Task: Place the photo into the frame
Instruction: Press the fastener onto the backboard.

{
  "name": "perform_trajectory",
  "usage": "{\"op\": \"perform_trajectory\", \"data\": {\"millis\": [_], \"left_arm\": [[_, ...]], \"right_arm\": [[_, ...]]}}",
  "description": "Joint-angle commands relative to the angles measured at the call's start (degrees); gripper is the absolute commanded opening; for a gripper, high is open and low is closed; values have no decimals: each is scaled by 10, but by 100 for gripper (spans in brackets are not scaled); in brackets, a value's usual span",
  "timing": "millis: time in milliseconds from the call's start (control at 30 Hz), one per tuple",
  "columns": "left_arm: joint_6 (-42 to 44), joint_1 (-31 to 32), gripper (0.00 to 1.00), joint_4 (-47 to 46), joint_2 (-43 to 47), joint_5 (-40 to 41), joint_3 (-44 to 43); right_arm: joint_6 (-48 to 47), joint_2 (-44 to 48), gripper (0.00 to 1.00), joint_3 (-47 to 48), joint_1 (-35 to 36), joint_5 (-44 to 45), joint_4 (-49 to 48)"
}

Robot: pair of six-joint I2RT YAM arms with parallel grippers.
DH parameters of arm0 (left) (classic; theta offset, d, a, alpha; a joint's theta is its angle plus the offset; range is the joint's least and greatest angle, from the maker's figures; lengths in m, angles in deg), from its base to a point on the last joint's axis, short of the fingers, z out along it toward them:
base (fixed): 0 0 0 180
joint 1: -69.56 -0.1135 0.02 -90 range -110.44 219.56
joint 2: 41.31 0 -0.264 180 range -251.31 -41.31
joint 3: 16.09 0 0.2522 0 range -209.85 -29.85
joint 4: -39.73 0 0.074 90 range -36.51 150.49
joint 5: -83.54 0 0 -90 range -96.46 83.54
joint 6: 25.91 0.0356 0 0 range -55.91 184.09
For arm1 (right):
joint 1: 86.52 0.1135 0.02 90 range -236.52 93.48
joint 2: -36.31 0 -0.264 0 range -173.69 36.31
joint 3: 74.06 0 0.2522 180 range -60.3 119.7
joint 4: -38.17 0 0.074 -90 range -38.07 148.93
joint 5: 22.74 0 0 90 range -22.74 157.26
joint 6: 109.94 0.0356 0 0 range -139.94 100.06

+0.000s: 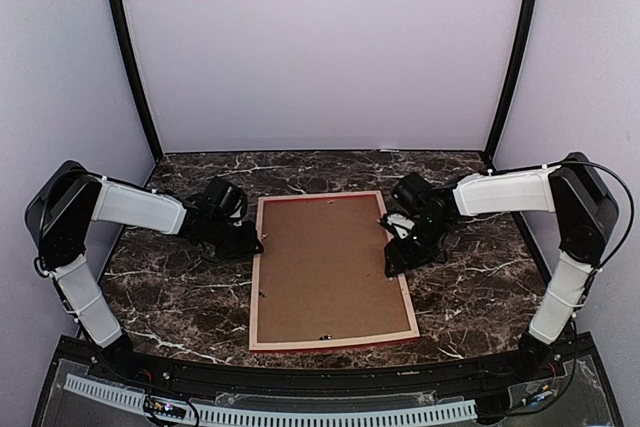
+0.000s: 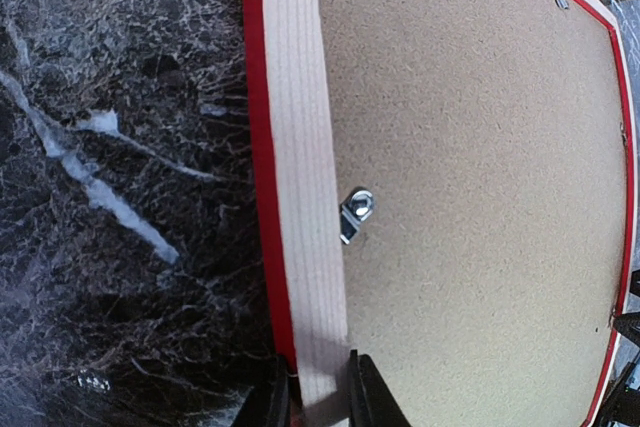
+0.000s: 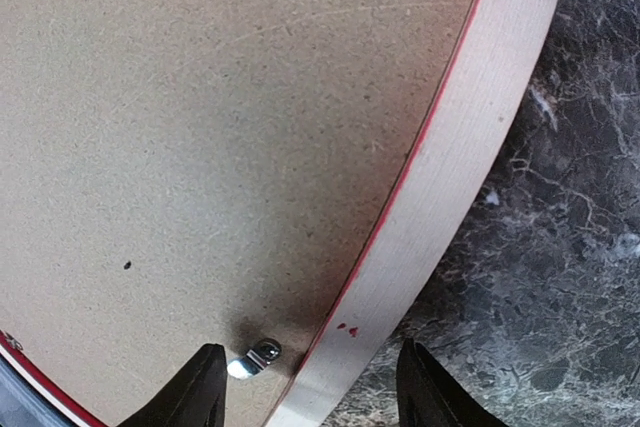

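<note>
Frame [image 1: 334, 339]: lies back-up on the dark marble worktop [image 1: 470, 297], centre of the top view, pale wood rails showing.
Backing board [image 1: 330, 267]: brown, fills the frame.
Left hand [image 2: 320, 402]: closed on the frame's left rail, a finger on each side.
Right hand [image 3: 315, 387]: open, fingers straddling the right rail and a metal clip [image 3: 255, 357].

Bright even light, soft shadows; frame [image 2: 300, 147] rails bow in wrist views.
</note>
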Motion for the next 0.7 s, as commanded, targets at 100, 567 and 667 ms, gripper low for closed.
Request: {"op": "perform_trajectory", "data": {"millis": [100,567,667], "left_arm": [[15,3,13,15,2,-5,0],[19,4,13,10,-3,-9,-2],[19,4,13,10,-3,-9,-2]], "right_arm": [[4,-5,58,14,6,-18,-16],[-16,-12,53,10,13,28,16],[-18,-17,45,10,14,31,16]]}}
